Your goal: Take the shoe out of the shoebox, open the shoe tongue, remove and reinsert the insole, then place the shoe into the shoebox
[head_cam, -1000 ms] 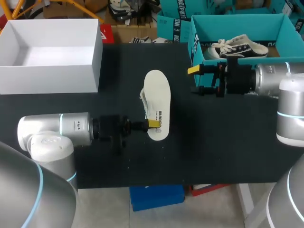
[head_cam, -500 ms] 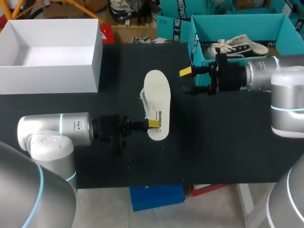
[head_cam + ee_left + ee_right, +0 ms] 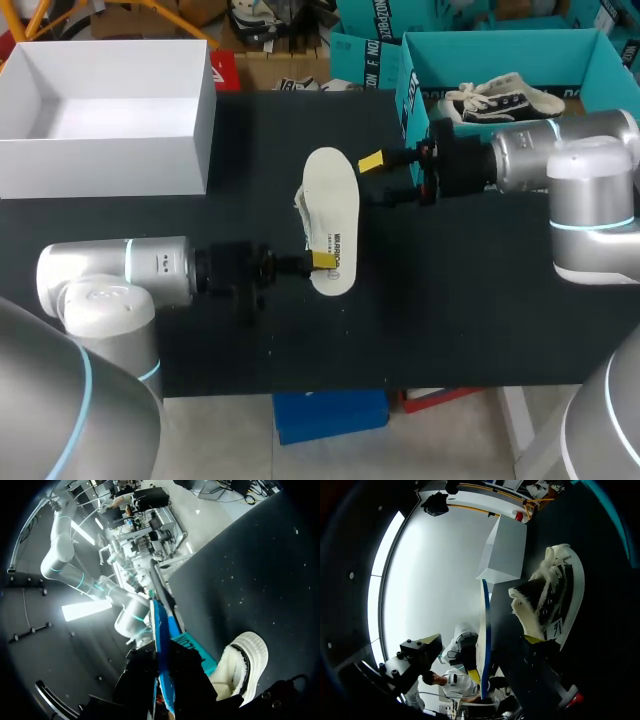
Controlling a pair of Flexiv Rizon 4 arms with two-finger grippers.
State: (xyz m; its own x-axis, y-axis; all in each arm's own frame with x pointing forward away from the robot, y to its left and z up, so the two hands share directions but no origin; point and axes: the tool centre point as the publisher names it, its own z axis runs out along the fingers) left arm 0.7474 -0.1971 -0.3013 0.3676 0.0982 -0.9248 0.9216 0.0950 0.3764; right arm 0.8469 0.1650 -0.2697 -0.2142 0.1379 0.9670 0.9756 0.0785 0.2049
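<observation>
A white-soled shoe stands in the middle of the black table, under its loose insole. My left gripper is shut on the insole's heel end, above the shoe, one yellow tip showing against the insole. In the right wrist view the shoe's fleecy lining faces my right gripper. That right gripper hangs open just right of the shoe's middle, touching nothing. In the left wrist view the shoe sits below the gripper.
A teal shoebox stands at the back right with a second shoe inside. An empty white box stands at the back left. Bare black table lies in front of the shoe and to its right.
My right arm has moved left from beside the teal box to close by the shoe, its gripper open throughout. The left arm and the shoe have stayed put.
</observation>
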